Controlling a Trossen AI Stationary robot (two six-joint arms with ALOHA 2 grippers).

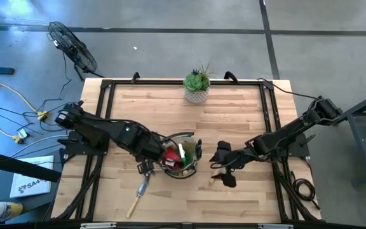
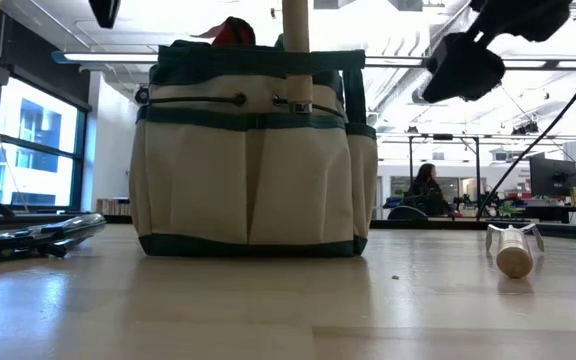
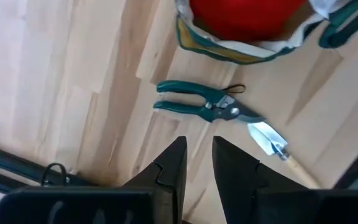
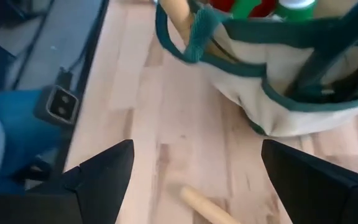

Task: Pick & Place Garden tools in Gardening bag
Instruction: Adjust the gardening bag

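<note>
Pale wooden planks make up the table (image 1: 234, 121), framed by dark rails, with a succulent in a white pot (image 1: 197, 86) at the middle of its far edge and grey floor all round. Near the middle of the front half sits the gardening bag (image 1: 182, 157), already holding a red glove-like item (image 1: 170, 156) and a green spray bottle (image 1: 184, 152), with a wooden handle (image 2: 295, 50) standing up out of it in the low view. Three tools remain loose on the table, two of them lying just front-left of the bag: the green-handled pruners (image 3: 207, 107) and, touching their blade end, a trowel (image 1: 140, 191) whose wooden handle runs toward the front-left corner. The left gripper (image 1: 150, 152) hovers above the bag's left side, its fingers (image 3: 169, 171) drawn narrow with only a slim gap and holding nothing; from the wrist view the pruners lie directly ahead of those fingers, long axis crossing the line of the gap. The right gripper (image 1: 224, 166) hangs to the right of the bag, fingers spread wide and empty, with a short wooden handle (image 4: 201, 204) lying on the table below it. By my judgement the left arm is far nearer the pruners, and would need to widen its fingers and turn to straddle the handles.
</note>
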